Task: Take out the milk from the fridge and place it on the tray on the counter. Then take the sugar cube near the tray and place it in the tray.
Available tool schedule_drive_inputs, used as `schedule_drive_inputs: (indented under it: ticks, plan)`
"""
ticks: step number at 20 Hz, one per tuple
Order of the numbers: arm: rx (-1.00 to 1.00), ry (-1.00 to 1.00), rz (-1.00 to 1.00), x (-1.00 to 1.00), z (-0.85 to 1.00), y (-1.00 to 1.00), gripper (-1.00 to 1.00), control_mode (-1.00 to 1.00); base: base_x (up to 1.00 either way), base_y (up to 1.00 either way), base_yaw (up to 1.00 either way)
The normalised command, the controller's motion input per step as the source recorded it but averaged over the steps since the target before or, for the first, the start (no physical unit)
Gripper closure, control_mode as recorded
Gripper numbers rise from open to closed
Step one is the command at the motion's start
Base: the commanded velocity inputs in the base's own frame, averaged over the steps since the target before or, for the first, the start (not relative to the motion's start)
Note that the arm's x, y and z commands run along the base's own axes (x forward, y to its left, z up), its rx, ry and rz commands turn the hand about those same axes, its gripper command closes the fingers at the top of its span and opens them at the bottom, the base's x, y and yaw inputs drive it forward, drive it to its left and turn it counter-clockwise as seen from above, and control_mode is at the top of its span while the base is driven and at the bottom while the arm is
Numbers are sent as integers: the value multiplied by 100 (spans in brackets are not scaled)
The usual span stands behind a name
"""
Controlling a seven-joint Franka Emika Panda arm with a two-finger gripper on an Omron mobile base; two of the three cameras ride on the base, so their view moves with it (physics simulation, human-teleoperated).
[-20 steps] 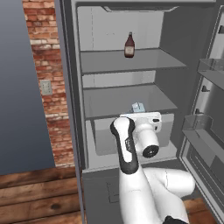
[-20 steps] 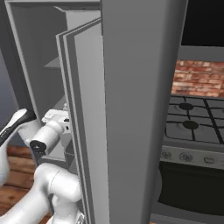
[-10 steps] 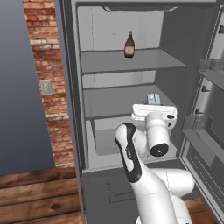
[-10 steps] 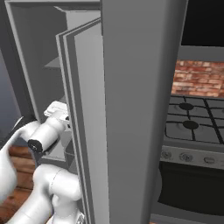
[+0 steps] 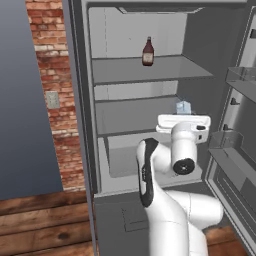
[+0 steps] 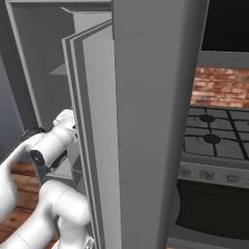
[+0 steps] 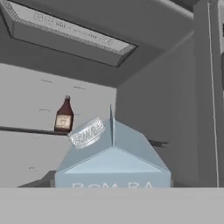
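The fridge (image 5: 125, 35) stands open, with grey shelves inside. The milk (image 5: 183, 107), a pale blue-and-white carton, is held above the middle shelf at the right. My gripper (image 5: 183, 120) is holding the carton, at shelf height, and its white hand hides the fingers. In the hand view the milk (image 7: 113, 157) is very close, its gabled top low in the middle. The fingertips are hidden there too. The tray, the counter and the sugar cube are out of view.
A dark brown bottle (image 5: 147, 51) stands on the upper shelf, well above the hand. The open fridge door (image 5: 240, 125) with its racks is at the right. In the right base view the fridge door's edge (image 6: 151, 121) blocks the inside, and a stove (image 6: 214, 141) lies beyond.
The arm has swung right and risen. The hand rose to the middle shelf and carried the milk along with it.
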Motion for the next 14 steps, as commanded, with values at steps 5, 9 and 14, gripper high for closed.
schedule_drive_inputs:
  ticks: [5, 9, 14]
  plan:
    - [0, 47, -1, -72, 97, 0, 100, -100, 0, 0, 0]
    - [0, 33, 0, -87, 100, 3, 100, -100, 0, 0, 0]
    - [0, 9, 0, -86, 98, 12, 100, -100, 0, 0, 0]
